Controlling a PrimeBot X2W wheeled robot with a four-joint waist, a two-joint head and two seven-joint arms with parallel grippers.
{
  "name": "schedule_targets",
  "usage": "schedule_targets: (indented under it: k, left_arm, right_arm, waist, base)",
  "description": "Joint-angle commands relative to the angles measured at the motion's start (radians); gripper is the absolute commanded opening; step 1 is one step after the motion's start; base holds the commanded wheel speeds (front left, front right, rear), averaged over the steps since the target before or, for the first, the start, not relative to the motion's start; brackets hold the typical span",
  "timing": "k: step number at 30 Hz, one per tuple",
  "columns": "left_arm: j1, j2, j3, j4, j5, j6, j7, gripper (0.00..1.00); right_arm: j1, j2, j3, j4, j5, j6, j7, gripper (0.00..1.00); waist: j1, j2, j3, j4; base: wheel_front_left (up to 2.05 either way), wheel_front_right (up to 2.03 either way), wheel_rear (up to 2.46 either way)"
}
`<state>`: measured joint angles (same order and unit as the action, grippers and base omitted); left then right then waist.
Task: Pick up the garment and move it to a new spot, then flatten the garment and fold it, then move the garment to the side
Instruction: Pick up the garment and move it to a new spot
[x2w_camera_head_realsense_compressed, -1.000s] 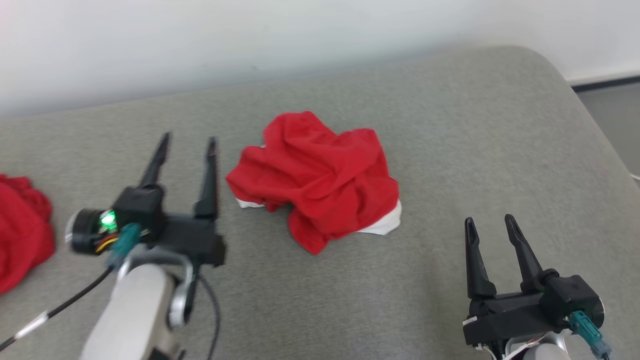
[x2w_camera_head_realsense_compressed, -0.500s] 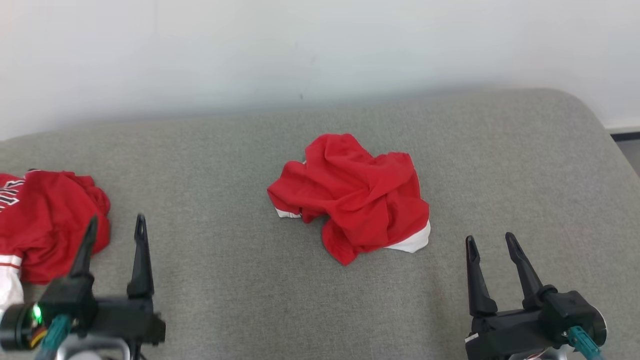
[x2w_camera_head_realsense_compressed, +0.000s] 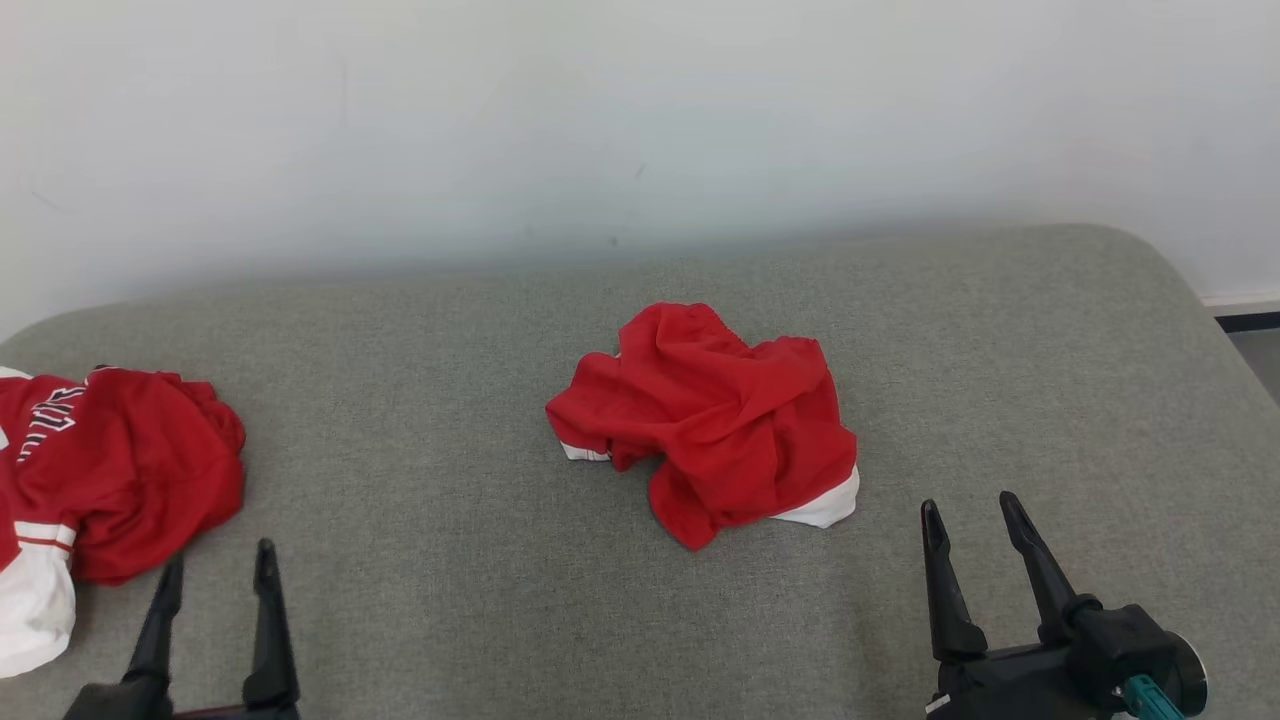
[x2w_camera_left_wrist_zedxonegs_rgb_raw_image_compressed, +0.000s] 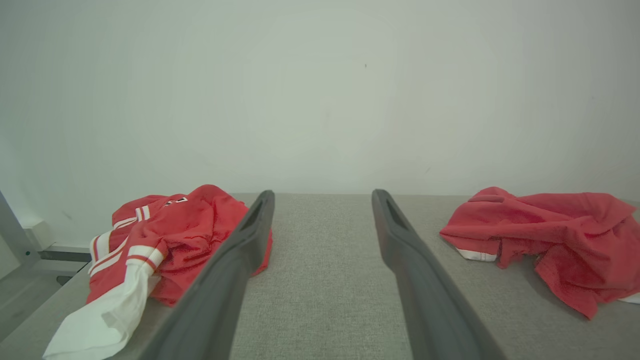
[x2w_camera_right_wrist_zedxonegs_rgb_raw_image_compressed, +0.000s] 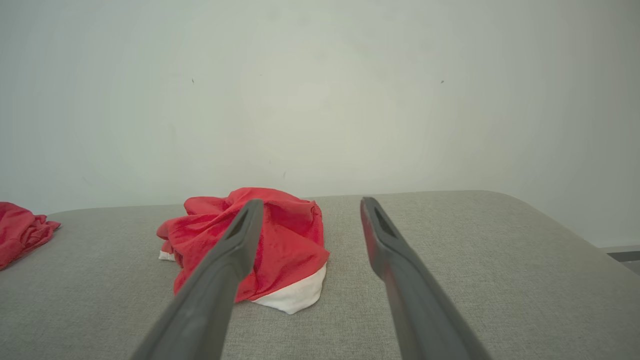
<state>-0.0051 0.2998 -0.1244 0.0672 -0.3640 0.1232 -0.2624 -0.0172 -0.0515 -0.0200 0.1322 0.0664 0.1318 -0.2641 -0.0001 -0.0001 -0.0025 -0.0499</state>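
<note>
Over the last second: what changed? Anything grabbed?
The head camera shifted, so the whole picture moved. Beyond that, the left gripper pulled back from beside the crumpled red garment toward the robot, open and empty. Nothing was taken hold of or let go. Unchanged: the garment's crumple, the right gripper open and low, the second red garment at the left.

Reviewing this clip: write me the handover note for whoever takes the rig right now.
Left gripper: open, empty, lower left. Right gripper: open, empty, lower right.
Red garment with white trim: crumpled mid grey cushion, touched by neither gripper. Red lettered jersey: bunched at the cushion's left edge.
Done: no flattening or folding shows.
Left: flatten, fold, move aside.
</note>
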Motion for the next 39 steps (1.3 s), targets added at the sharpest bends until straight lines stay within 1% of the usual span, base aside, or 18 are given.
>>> schedule_targets:
  k: [1,5,9,13,19,29,39]
  left_arm:
    - [0.021,-0.007,0.01,-0.007,-0.004,0.001,-0.003,1.0]
    - [0.072,-0.03,0.073,-0.028,0.01,0.008,-0.003,1.0]
    - [0.116,-0.044,0.099,-0.043,0.051,-0.014,-0.003,1.0]
    - [0.134,-0.049,0.09,-0.036,0.091,-0.04,-0.003,1.0]
    - [0.146,-0.056,0.067,-0.013,0.146,-0.061,-0.003,1.0]
    - [0.146,-0.06,0.069,0.005,0.19,-0.068,-0.004,1.0]
    - [0.136,-0.064,0.075,0.018,0.202,-0.078,-0.004,1.0]
  right_arm:
    - [0.011,0.002,0.002,-0.001,-0.005,-0.002,-0.001,1.0]
    - [0.017,0.002,0.008,-0.001,-0.004,-0.002,-0.001,1.0]
    - [0.028,0.002,0.011,-0.001,-0.011,-0.002,-0.001,1.0]
    - [0.037,0.002,0.007,0.0,-0.026,-0.002,-0.001,1.0]
    - [0.049,0.002,0.012,0.0,-0.046,-0.002,-0.001,1.0]
    - [0.062,0.002,0.014,-0.004,-0.053,-0.002,-0.001,1.0]
    - [0.06,0.002,0.014,0.003,-0.054,-0.002,-0.001,1.0]
  waist:
    - [0.0001,0.0001,-0.003,-0.002]
    - [0.0001,0.0001,-0.009,-0.008]
    - [0.0001,0.0001,-0.019,-0.009]
    - [0.0001,0.0001,-0.026,-0.008]
    - [0.0001,0.0001,-0.035,-0.011]
    - [0.0001,0.0001,-0.035,-0.017]
    - [0.0001,0.0001,-0.035,-0.015]
  base:
    - [0.0,0.0,0.0]
    - [0.0,0.0,0.0]
    - [0.0,0.0,0.0]
    - [0.0,0.0,0.0]
    - [0.0,0.0,0.0]
    - [0.0,0.0,0.0]
    - [0.0,0.0,0.0]
